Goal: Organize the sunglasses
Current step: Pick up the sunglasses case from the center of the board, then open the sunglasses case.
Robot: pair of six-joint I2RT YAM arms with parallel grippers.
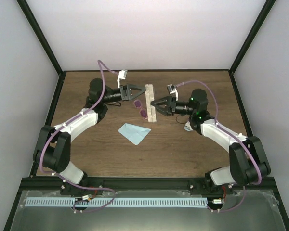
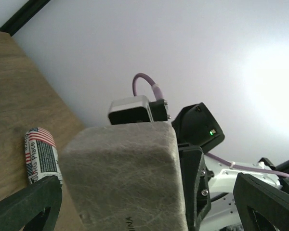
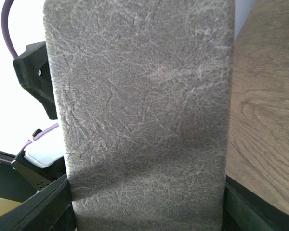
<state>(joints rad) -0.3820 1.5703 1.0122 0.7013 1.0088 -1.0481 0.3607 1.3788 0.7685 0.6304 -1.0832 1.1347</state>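
Purple-pink-lensed sunglasses (image 1: 140, 109) lie beside a held case

Right tool (image 1: 154, 104) clamps the long grey leather-grain case (image 1: 152, 116) across its width, probably steadying it for loading. Left tool (image 1: 142, 93) stands fully spread and empty, facing the case. The sunglasses rest on the wooden table (image 1: 173, 150) just ahead of its tips.

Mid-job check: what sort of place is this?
Probably a lab robot test cell: a wooden tabletop boxed in by plain white walls and a black frame, with the left arm and right arm bolted to a rail at its near edge.
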